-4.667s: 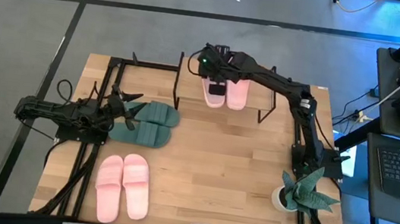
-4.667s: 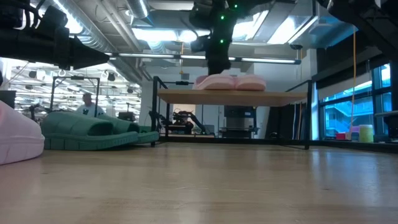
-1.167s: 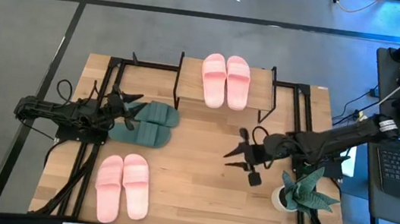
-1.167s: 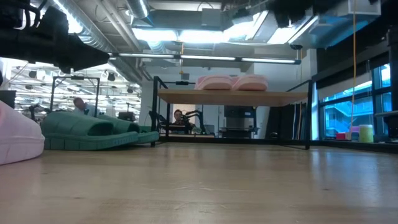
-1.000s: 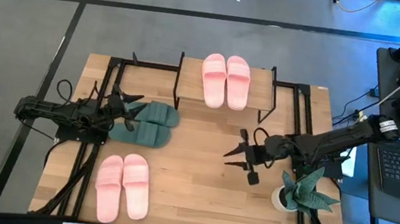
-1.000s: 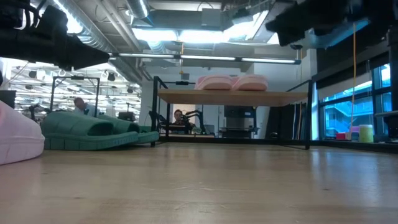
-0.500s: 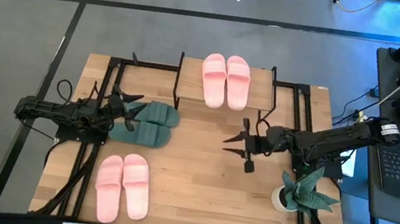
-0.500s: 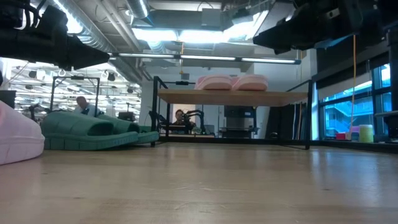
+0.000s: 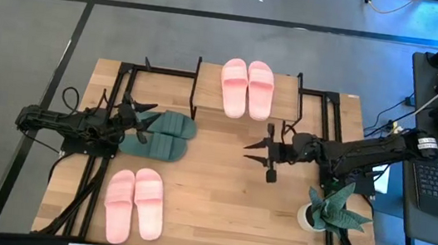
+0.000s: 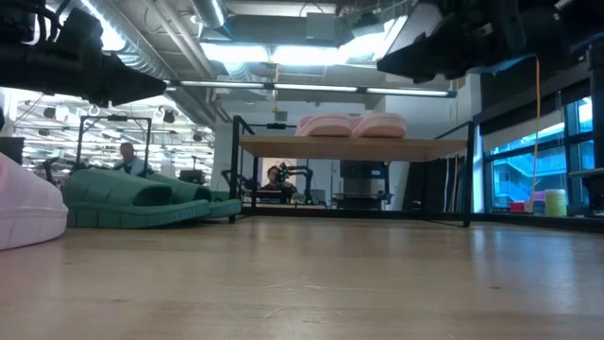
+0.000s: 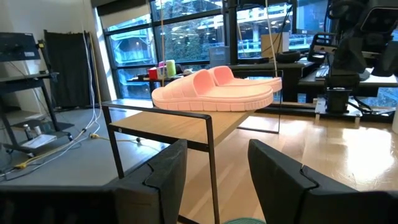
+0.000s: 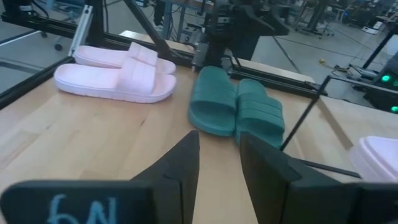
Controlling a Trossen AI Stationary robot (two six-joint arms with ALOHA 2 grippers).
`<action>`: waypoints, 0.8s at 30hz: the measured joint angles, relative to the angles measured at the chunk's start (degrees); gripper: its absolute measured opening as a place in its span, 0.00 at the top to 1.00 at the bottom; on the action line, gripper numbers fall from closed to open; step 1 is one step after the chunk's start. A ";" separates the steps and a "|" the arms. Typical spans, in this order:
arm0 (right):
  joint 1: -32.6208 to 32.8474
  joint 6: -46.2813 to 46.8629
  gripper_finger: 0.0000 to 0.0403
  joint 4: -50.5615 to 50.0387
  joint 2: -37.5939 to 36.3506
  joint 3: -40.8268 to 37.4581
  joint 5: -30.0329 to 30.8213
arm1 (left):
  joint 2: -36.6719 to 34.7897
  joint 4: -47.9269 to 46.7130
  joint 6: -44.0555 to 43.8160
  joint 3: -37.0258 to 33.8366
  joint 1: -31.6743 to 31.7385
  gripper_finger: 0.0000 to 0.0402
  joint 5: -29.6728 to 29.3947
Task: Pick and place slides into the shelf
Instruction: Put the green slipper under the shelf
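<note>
The right gripper (image 9: 257, 156) hangs above bare wood near the middle of the worktop, fingers apart with nothing between them, pointing toward the left edge. In its wrist view the gap between its dark fingers (image 12: 264, 168) frames the dark green pair (image 12: 236, 111) straight ahead, with the pink pair (image 12: 118, 73) on the worktop off to one side beyond. The left gripper (image 9: 137, 121) sits at the left edge, fingers apart, right at the heel end of the green pair (image 9: 161, 135), holding nothing; whether it touches the rubber I cannot tell.

The green slides lie side by side with their long axis running left to right across the worktop, so the right gripper meets them end on, while the left arm is much the nearer. The other loose pink pair (image 9: 134, 203) lies toward the near left corner, long axis running front to back. One pink pair (image 9: 247, 87) already rests on the shelf (image 9: 286, 90) at the far edge, leaving free board beside it
</note>
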 joint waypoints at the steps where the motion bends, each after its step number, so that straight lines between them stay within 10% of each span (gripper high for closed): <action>1: -0.35 -0.05 0.71 -0.01 0.00 0.00 0.00 | -0.01 0.00 0.05 0.00 0.00 0.59 0.00; 24: -4.18 -0.83 0.71 -0.66 0.02 0.02 -0.66 | -0.02 0.02 0.15 0.01 0.00 0.59 -0.02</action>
